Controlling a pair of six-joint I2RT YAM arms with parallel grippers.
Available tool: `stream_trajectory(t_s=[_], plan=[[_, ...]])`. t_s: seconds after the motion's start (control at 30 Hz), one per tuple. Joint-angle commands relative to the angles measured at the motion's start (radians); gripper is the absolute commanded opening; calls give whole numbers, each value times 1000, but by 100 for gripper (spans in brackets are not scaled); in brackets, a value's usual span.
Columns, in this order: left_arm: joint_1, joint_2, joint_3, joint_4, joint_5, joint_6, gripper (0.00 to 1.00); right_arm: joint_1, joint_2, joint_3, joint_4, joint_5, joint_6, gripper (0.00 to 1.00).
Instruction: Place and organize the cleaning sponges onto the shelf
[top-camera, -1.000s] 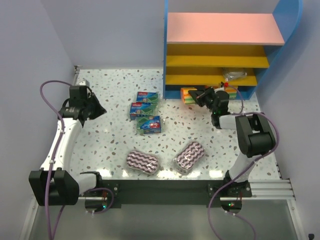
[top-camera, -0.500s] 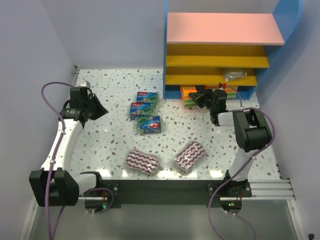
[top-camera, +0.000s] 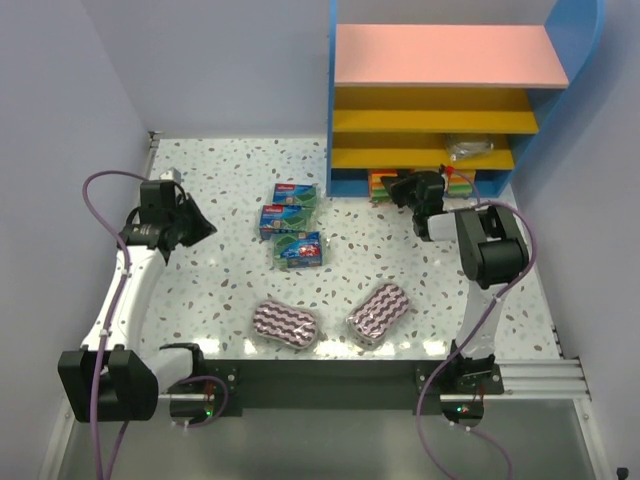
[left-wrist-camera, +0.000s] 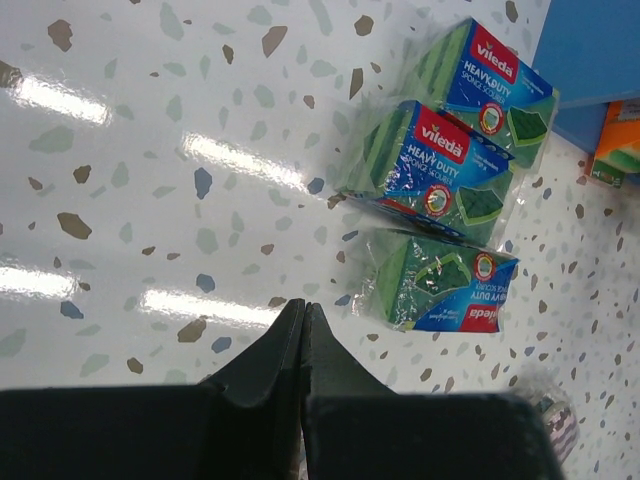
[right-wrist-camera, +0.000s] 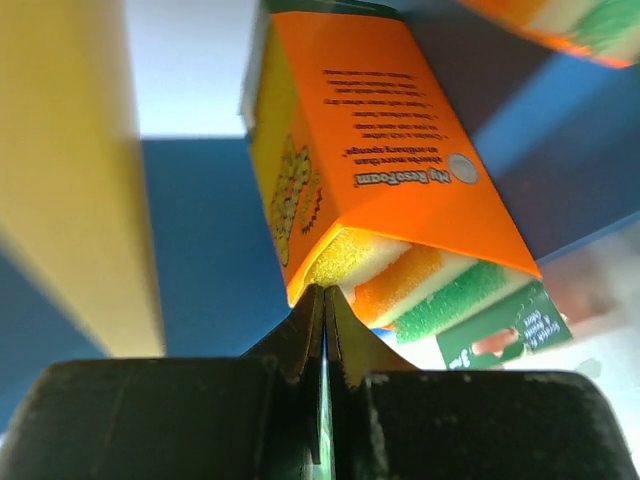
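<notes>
My right gripper (top-camera: 403, 189) (right-wrist-camera: 323, 295) is shut on the wrapper edge of an orange-yellow-green sponge pack (top-camera: 381, 183) (right-wrist-camera: 390, 170), holding it in the mouth of the bottom bay of the shelf (top-camera: 450, 55). A second orange pack (top-camera: 461, 180) (right-wrist-camera: 560, 20) lies in that bay to the right. A silvery scourer pack (top-camera: 470, 148) lies on the lowest yellow board. Three green-blue packs (top-camera: 294, 194) (top-camera: 282, 219) (top-camera: 298, 249) lie in a column on the table; the left wrist view shows them too (left-wrist-camera: 445, 170). Two purple-white striped pads (top-camera: 284, 325) (top-camera: 378, 313) lie near the front. My left gripper (top-camera: 197, 226) (left-wrist-camera: 302, 305) is shut and empty, left of the green packs.
The shelf's blue side wall (right-wrist-camera: 200, 250) and a yellow board (right-wrist-camera: 70, 180) are close on the left of my right gripper. The speckled table (top-camera: 220, 290) is walled on the left and back. A black rail (top-camera: 320, 372) runs along the front edge.
My right gripper has moved down at the shelf, still holding the orange sponge pack in the bottom bay's opening. My left arm has shifted slightly.
</notes>
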Motion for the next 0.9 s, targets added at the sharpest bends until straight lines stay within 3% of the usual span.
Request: stream_trajectory(t_s=[0.0, 0.47, 0.87], plan=[[-2, -26, -5, 16, 0, -19, 0, -14, 24, 92, -54, 84, 76, 0], [-2, -29, -15, 20, 1, -35, 0, -14, 158, 223, -98, 96, 179, 0], [-2, -40, -37, 38, 11, -55, 0, -19, 234, 221, 71, 39, 247, 0]])
